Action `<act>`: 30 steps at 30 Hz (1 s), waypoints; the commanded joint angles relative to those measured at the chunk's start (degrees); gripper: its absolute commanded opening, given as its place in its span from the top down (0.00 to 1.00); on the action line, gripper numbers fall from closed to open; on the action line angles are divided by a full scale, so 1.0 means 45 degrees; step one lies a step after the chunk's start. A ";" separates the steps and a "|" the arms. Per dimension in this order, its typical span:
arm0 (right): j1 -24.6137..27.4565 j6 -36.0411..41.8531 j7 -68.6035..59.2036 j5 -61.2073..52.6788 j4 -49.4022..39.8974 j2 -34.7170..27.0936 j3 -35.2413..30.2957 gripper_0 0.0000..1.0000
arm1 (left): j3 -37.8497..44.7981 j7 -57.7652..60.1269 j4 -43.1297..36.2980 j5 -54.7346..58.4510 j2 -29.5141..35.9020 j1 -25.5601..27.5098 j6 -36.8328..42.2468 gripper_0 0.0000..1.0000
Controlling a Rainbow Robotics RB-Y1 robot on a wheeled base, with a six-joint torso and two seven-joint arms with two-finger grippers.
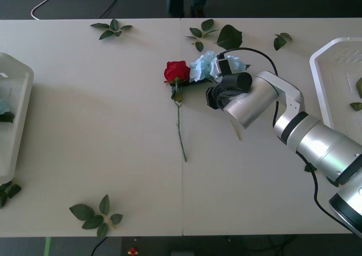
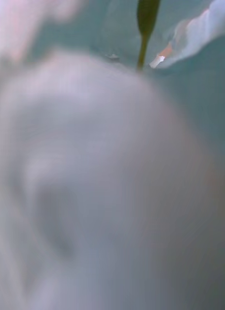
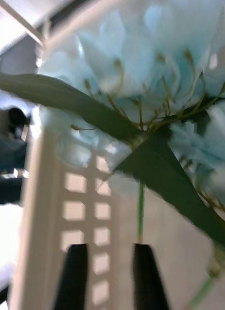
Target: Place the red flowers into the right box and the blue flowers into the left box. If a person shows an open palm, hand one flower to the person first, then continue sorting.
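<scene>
A red flower [image 1: 177, 71] lies mid-table, its stem running toward me. Right beside it is a pale blue flower [image 1: 203, 66], and my right gripper [image 1: 218, 78] is down on it with the wrist covering it from above. In the right wrist view the blue bloom [image 2: 93, 193] sits pressed up close and blurred. The right box [image 1: 325, 81] stands at the right edge. At the left edge, the left box [image 1: 17, 126] holds another blue flower [image 3: 156, 72]. My left gripper [image 3: 112, 278] hangs open just above that box, with the flower's stem [image 3: 140, 213] ending by one finger.
Loose green leaf sprigs lie at the far edge [image 1: 112, 29], at the far middle [image 1: 218, 34], at the far right [image 1: 281, 40] and near the front edge [image 1: 96, 215]. A leaf [image 1: 357, 96] lies in the right box. Bare tabletop stretches between the rose and the left box.
</scene>
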 commanded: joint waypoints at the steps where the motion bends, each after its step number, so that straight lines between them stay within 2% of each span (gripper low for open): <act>1: -0.0561 -0.0530 -0.0410 -0.0145 -0.0325 0.0007 0.0079 1.00 | 0.0752 0.0715 -0.1376 -0.0558 0.0063 -0.0183 0.1482 0.00; 3: -0.0463 -0.0549 -0.0410 -0.0282 -0.0696 -0.0189 0.0001 1.00 | 0.0909 0.0715 -0.1903 -0.0597 0.0063 -0.0183 0.2146 0.00; 9: 0.0513 -0.0549 -0.0430 -0.0653 -0.3352 -0.1321 -0.0760 1.00 | 0.2002 0.0637 -0.4130 -0.0597 0.0200 -0.0261 0.5701 0.00; 13: 0.1724 -0.0608 -0.0312 -0.0809 -0.5696 -0.2239 -0.1639 1.00 | 0.2901 0.0598 -0.6005 -0.0577 0.0336 -0.0593 0.8806 0.00; 16: 0.2681 -0.0784 -0.0254 -0.0927 -0.7180 -0.2767 -0.2381 1.00 | 0.3331 0.0617 -0.7079 -0.0538 0.0336 -0.0769 1.0290 0.00; 20: 0.3755 -0.1467 -0.0176 -0.0946 -0.8567 -0.3235 -0.3202 1.00 | 0.3370 0.0598 -0.7274 -0.0538 0.0336 -0.0788 1.0486 0.00; 24: 0.4712 -0.3342 -0.0117 -0.0634 -0.9250 -0.3548 -0.3827 1.00 | 0.3370 0.0598 -0.7274 -0.0538 0.0336 -0.0788 1.0486 0.00; 25: 0.4927 -0.4299 -0.0098 -0.0438 -0.9250 -0.3587 -0.3963 1.00 | 0.3370 0.0598 -0.7274 -0.0538 0.0336 -0.0788 1.0486 0.00; 30: 0.4869 -0.5998 -0.0078 -0.0145 -0.9250 -0.3353 -0.4081 1.00 | 0.3370 0.0598 -0.7274 -0.0538 0.0336 -0.0788 1.0486 0.00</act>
